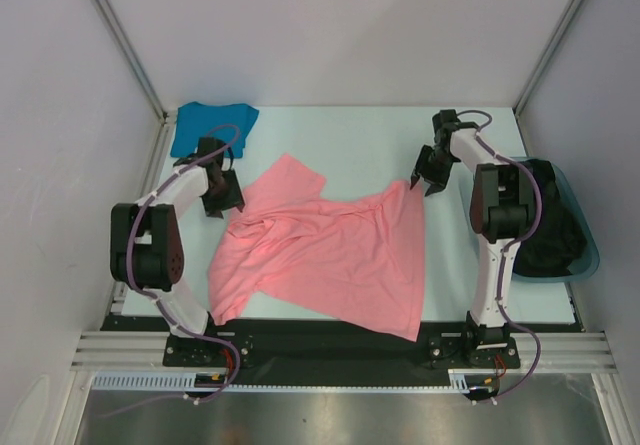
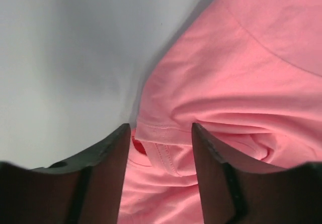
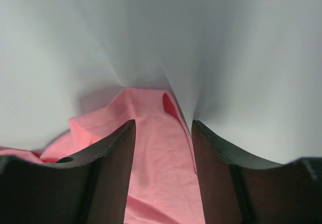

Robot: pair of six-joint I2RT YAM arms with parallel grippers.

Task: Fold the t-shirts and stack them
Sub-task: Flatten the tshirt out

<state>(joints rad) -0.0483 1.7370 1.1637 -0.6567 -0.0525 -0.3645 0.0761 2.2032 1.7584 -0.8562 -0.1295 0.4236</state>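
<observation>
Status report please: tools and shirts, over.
Left tool open, astride salmon pink fabric t-shirt hem. Right tool open over its far corner. Shirt rumpled, not folded. Path clear.

Plain salmon-pink t-shirt; plain teal-blue t-shirt behind it; pale mint worktop; translucent teal tub right of it.

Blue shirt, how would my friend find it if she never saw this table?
Look at the pale table and go to its far left corner. The bright teal-blue fabric t-shirt lies folded there, just beyond the left robot arm. It is blue and compact, unlike the big salmon pink fabric t-shirt spread across the middle.
</observation>
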